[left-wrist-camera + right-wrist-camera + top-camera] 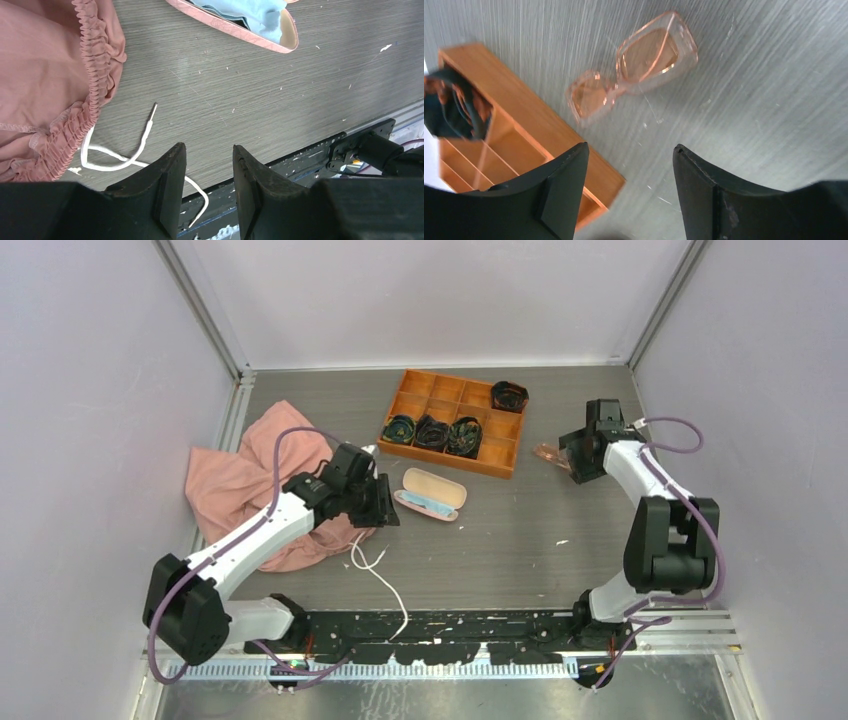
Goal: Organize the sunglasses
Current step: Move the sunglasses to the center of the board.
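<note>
The sunglasses have pinkish-orange translucent lenses. They lie flat on the grey table just right of the orange tray and show whole in the right wrist view. My right gripper hovers right beside them. Its jaws are open and hold nothing, and the glasses lie beyond the fingertips. The pink case lies open mid-table with a light blue cloth inside. My left gripper sits just left of the case. It is open and empty in its wrist view.
An orange divided tray at the back holds several dark rolled items, and its corner is next to the right gripper. A pink garment lies at the left under the left arm. A white cord trails toward the near rail.
</note>
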### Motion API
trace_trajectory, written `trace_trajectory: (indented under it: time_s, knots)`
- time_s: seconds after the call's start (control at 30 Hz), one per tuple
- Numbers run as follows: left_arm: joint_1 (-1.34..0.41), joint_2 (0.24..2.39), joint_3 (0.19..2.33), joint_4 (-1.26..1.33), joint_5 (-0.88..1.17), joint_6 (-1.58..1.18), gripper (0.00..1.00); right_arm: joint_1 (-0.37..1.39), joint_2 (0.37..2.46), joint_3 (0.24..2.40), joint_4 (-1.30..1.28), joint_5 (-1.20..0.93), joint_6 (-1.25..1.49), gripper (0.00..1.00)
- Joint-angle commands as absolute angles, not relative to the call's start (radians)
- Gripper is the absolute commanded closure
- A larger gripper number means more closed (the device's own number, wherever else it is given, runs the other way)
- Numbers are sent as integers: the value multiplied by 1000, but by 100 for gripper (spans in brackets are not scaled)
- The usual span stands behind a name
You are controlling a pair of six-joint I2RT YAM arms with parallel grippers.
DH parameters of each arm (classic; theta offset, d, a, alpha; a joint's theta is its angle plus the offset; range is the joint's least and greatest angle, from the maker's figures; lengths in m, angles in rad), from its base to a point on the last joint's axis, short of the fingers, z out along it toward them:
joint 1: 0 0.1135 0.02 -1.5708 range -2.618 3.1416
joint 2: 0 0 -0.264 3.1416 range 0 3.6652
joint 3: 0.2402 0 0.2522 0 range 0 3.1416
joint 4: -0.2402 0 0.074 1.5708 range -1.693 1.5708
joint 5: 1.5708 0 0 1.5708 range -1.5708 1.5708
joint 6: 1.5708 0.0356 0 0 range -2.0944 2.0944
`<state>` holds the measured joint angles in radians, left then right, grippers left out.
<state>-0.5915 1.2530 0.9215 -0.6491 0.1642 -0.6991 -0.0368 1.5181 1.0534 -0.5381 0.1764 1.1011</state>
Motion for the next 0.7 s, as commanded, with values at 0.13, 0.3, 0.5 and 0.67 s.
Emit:
trace_trajectory:
  time_s: [0.13, 0.3, 0.5, 0.67]
  knots:
    - [-592, 1185, 913, -668, 158, -686, 59, -69, 1707, 1143, -406, 119, 1464, 31]
    - [-592, 1177, 925, -680, 143, -661, 59, -69, 1770, 1149, -382, 126, 1546, 31]
    - [-592, 1187, 929, -675, 146, -651, 58, -70, 1780, 1129, -390, 196, 1610, 31]
    - [-592, 1201, 927, -666, 149, -643, 59, -69, 1809, 1134, -422, 222, 1650, 34]
